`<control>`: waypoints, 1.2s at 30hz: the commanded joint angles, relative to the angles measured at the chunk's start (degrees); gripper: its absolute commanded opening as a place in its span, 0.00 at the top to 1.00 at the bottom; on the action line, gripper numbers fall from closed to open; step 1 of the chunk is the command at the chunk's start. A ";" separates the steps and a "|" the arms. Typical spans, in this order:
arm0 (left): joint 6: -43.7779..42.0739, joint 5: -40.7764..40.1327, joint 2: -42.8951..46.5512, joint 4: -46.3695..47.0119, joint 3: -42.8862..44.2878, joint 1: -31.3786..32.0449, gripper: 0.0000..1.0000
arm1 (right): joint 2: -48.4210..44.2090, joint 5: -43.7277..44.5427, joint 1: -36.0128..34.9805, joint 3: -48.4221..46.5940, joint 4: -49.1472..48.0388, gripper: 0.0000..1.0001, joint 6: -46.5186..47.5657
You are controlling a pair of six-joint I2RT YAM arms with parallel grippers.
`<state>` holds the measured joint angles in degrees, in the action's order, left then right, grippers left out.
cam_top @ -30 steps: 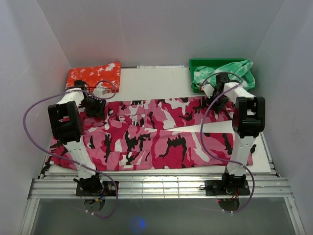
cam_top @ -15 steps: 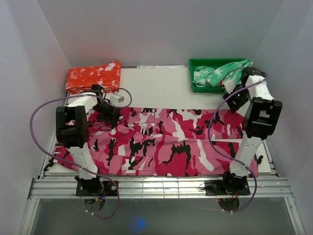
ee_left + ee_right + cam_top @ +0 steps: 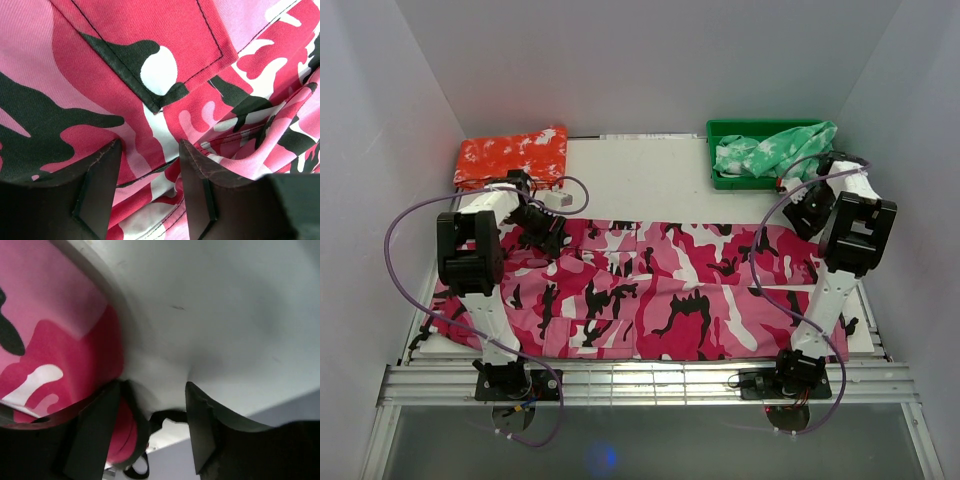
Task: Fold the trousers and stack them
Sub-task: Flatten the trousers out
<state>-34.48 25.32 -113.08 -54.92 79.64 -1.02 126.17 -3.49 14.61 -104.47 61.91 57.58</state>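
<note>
Trousers [image 3: 650, 290] in pink camouflage lie spread along the table's [image 3: 640, 180] near edge, left gripper [image 3: 150, 150] and right gripper [image 3: 153, 385] both spread-fingered at their far edge.

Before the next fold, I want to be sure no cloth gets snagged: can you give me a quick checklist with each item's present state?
1. Left gripper open: ok, jaws apart above the trousers.
2. Right gripper open: ok, nothing between the jaws.
3. Cloth flat beside left gripper: not ok, folds bunched there.
4. Orange garment apart from trousers: ok.
5. Green garment apart from trousers: ok.
6. Near hem fully on the table: cannot tell.
</note>
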 commanded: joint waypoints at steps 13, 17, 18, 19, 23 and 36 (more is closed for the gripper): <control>-0.15 -1.15 -3.38 -0.63 3.60 0.05 0.36 | -4.43 -9.95 -0.46 7.96 4.00 0.41 -0.54; -0.15 -1.15 -3.38 -0.63 3.68 0.05 0.37 | -5.50 -9.08 0.76 2.88 5.59 0.41 -2.82; -0.15 -1.15 -3.29 -0.54 3.60 0.05 0.37 | -5.50 -9.26 1.38 0.95 5.85 0.39 -3.61; -0.06 -1.15 -3.12 -0.63 3.51 0.05 0.37 | -5.06 -9.78 1.91 -3.16 6.03 0.36 -5.71; -0.41 -1.06 -2.50 -0.54 3.33 0.05 0.37 | -1.90 -9.08 5.33 -9.26 11.38 0.24 -10.90; -0.50 -1.06 -0.65 -0.63 2.45 0.05 0.37 | -6.20 -5.82 9.82 12.17 5.68 0.28 -19.88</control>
<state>-33.85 24.88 -115.07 -57.82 82.56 -0.99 123.09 -8.97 23.99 -93.80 68.45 40.12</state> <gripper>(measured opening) 0.633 0.750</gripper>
